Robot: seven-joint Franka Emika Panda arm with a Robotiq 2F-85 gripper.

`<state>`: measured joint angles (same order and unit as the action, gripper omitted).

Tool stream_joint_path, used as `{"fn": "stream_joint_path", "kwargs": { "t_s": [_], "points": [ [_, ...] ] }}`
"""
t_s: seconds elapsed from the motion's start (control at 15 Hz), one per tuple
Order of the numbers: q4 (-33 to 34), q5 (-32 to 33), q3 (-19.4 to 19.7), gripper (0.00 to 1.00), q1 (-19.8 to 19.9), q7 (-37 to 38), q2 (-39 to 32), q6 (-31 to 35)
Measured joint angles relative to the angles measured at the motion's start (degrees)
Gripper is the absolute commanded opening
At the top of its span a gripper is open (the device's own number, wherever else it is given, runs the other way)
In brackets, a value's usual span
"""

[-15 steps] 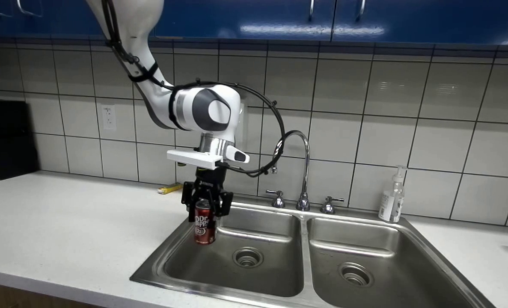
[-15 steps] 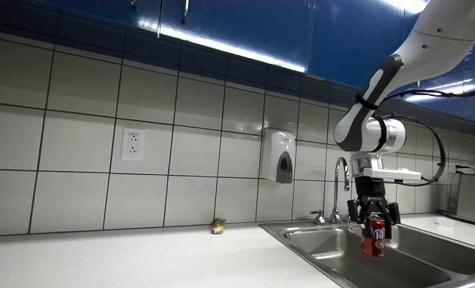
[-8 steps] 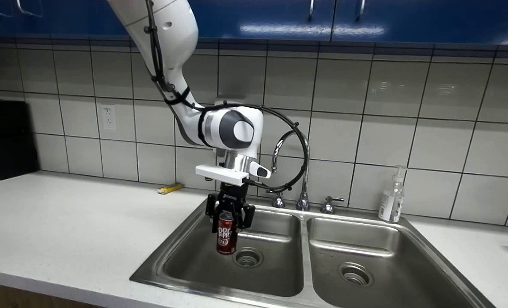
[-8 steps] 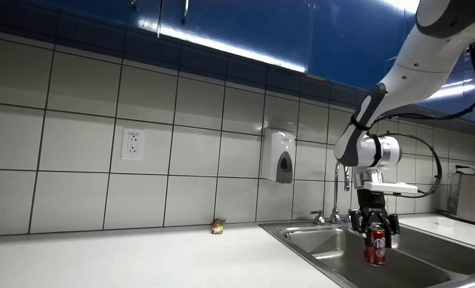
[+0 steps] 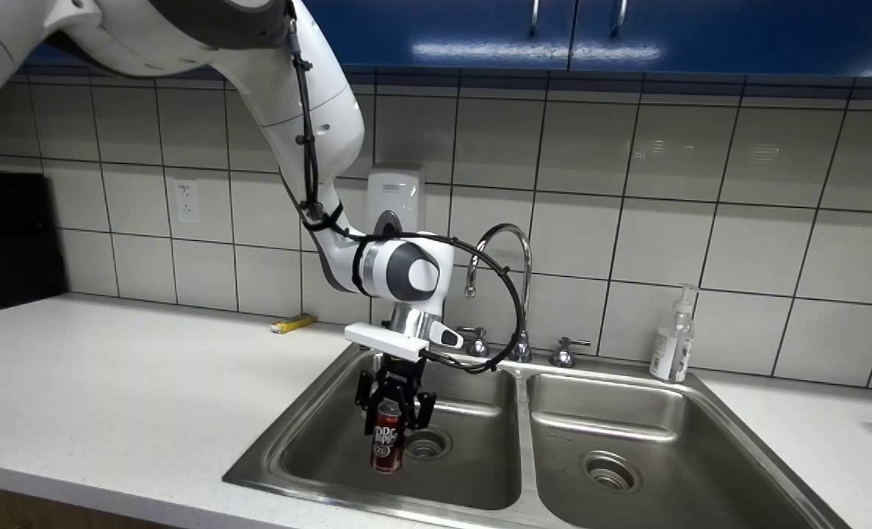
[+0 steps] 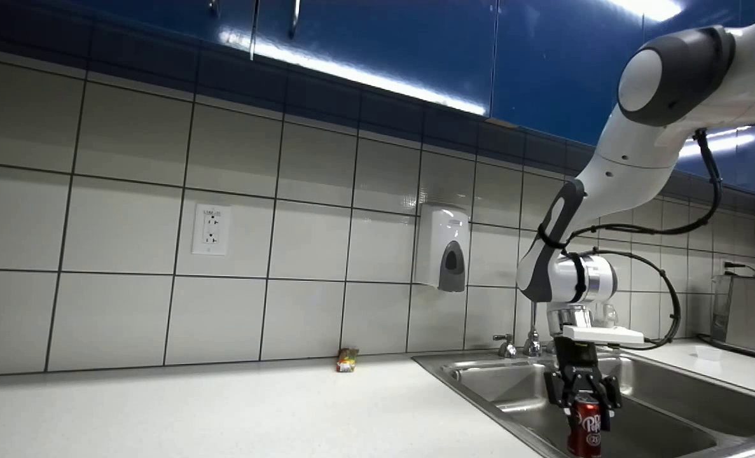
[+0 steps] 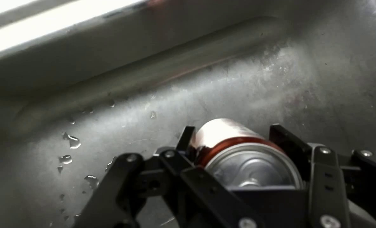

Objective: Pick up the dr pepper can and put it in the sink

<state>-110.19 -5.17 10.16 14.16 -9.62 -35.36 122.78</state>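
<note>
Pale tiled wall (image 5: 582, 235) rose behind the sink (image 5: 527, 448), with blue cabinets (image 5: 737, 37) high above it. White counter (image 5: 149, 382) stretched on either side of the sink. The white and grey arm (image 5: 333, 125) bent over the sink. The sink itself was steel, in two bowls, each with a round drain (image 5: 610, 472). A curved chrome faucet (image 5: 528, 257) stood at the back edge of the sink, a lever handle (image 5: 563, 358) to each side. A white wall dispenser (image 6: 436, 235) hung above the back of the sink. A clear pump bottle (image 5: 672, 345) stood at the sink's back right corner in an exterior view.

The black gripper (image 7: 232, 136) pointed down into the sink's left bowl (image 5: 472, 477), closed to the width of the Dr Pepper can (image 5: 387, 447), with its fingers (image 7: 185, 139) pressed against opposite sides. The can, dark red with a silver top, was held by its upper part, almost upright over the floor of that bowl; whether its base touched the sink could not be told. A yellow packet (image 5: 292, 323) lay on the counter left of the sink in both exterior views. Beads of water (image 7: 74, 142) dotted the sink's floor in the wrist view.
</note>
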Motion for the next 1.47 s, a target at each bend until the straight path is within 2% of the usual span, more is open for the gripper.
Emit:
{"fn": "stream_joint_path", "kwargs": {
  "t_s": [0.33, 0.87, 1.47],
  "points": [
    [2.6, 0.7, 0.0, 0.38, 0.5, 0.0, -4.0, 0.2],
    [2.5, 5.9, 0.0, 0.38, -2.4, 0.1, -4.2, 3.5],
    [2.3, 7.0, 0.0, 0.38, -2.5, 0.1, -6.4, 7.2]
  ]
}}
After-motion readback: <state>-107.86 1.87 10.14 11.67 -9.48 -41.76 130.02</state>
